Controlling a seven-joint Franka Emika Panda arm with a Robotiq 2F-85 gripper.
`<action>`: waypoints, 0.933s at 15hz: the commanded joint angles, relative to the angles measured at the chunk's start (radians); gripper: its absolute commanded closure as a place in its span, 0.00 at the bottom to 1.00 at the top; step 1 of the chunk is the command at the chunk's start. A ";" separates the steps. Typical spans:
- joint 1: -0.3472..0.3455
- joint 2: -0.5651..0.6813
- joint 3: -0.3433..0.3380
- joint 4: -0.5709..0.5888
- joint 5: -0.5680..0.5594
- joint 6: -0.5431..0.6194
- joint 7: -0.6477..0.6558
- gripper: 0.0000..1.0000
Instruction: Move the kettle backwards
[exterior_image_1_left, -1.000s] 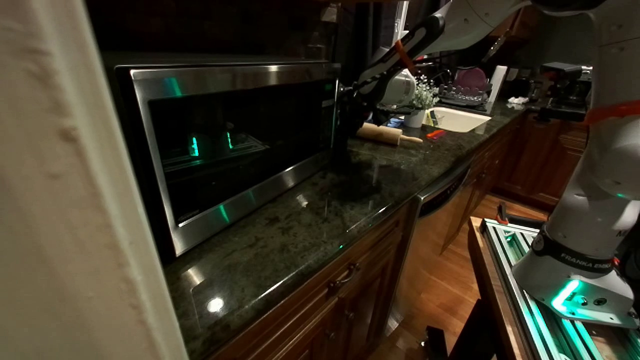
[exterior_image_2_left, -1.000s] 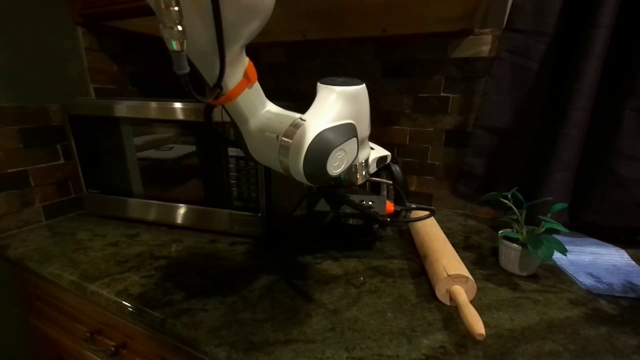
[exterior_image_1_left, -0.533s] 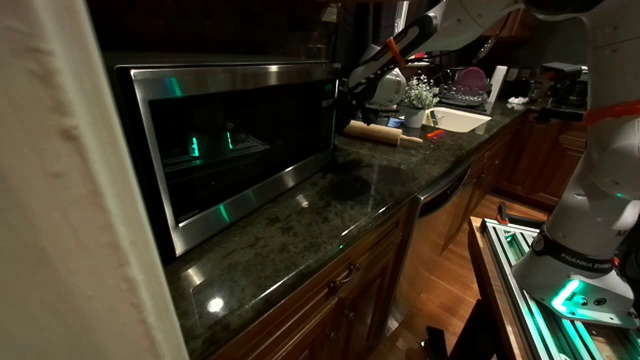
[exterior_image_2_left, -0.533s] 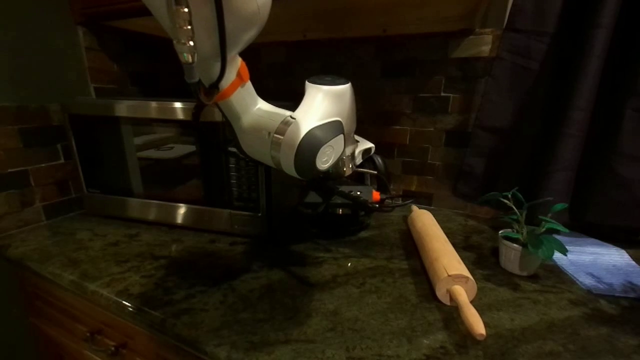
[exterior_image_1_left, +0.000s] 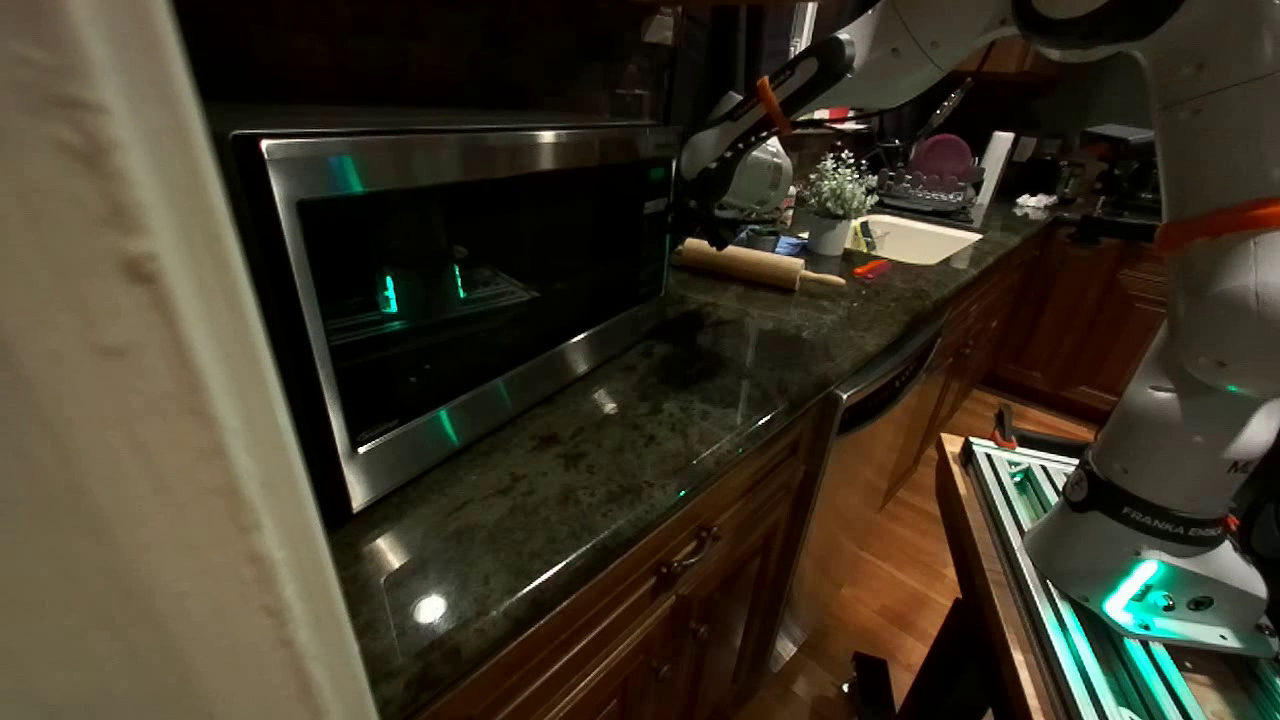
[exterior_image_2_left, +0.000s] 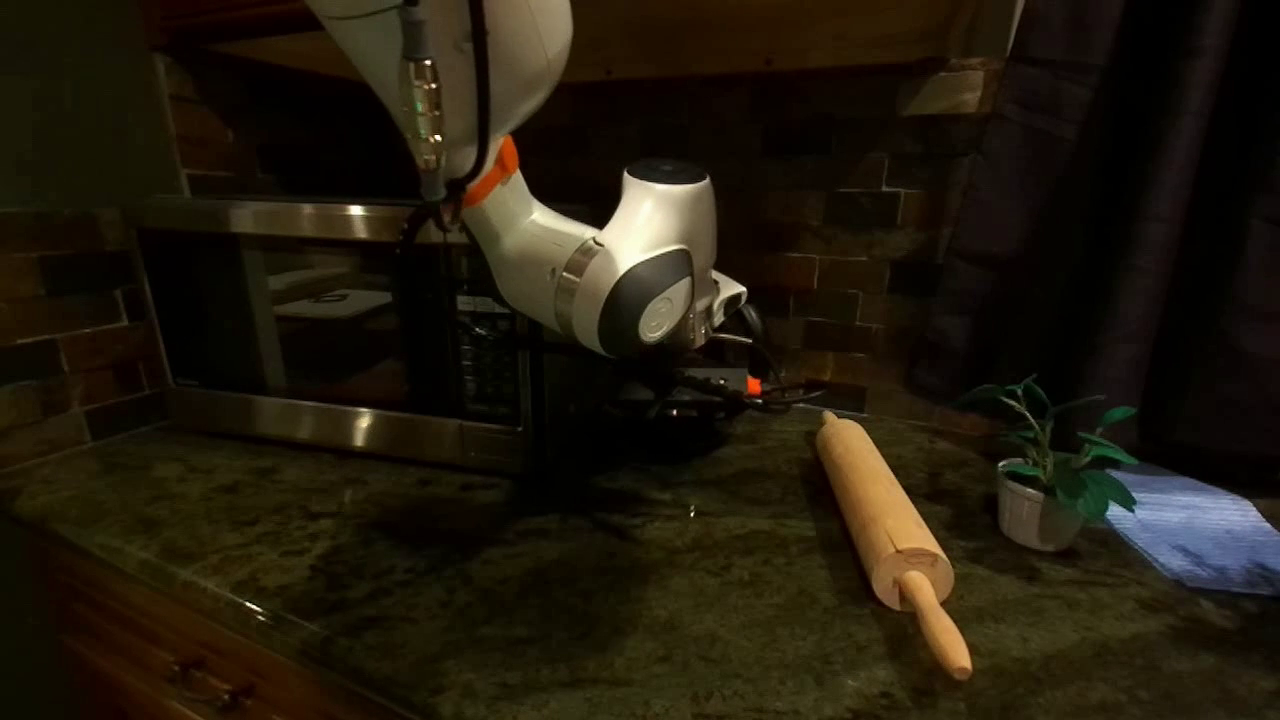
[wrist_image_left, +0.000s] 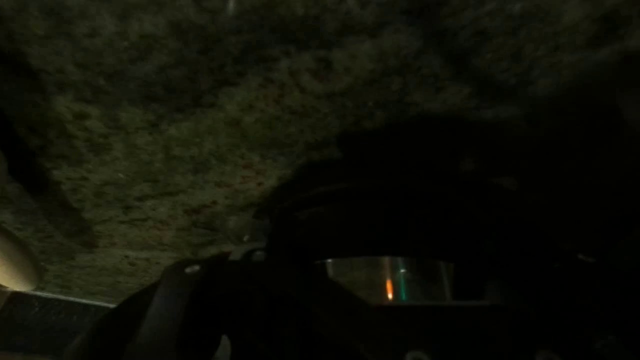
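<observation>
Dark-green stone surface (exterior_image_2_left: 720, 610) bearing microwave (exterior_image_1_left: 480, 290) and rolling pin (exterior_image_2_left: 882, 505), brick-tiled wall (exterior_image_2_left: 840, 245), dark curtain (exterior_image_2_left: 1080, 220), wooden cabinets (exterior_image_1_left: 738, 610) below, kettle (wrist_image_left: 360, 280) in shadow low in the wrist view, at the pincer (wrist_image_left: 400, 257), whether spread or pressed together impossible to tell

White robot arm (exterior_image_2_left: 540, 255) bent downward, end effector (exterior_image_2_left: 650, 405) in deep shadow, its grip unreadable

I've got a mottled dark-green counter (exterior_image_2_left: 650, 620) under my white-and-grey arm (exterior_image_2_left: 540, 260), banded orange. The rolling pin (exterior_image_2_left: 885, 510) is tan. By the back edge: green plant (exterior_image_2_left: 1085, 490), white pot (exterior_image_2_left: 1033, 518), striped pale-blue cloth (exterior_image_2_left: 1205, 535).
</observation>
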 joint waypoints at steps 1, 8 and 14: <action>-0.047 0.079 0.063 0.098 0.057 0.036 -0.081 0.00; -0.025 0.041 0.027 0.051 0.028 -0.003 -0.028 0.00; 0.073 -0.056 -0.110 -0.026 -0.094 -0.194 0.118 0.00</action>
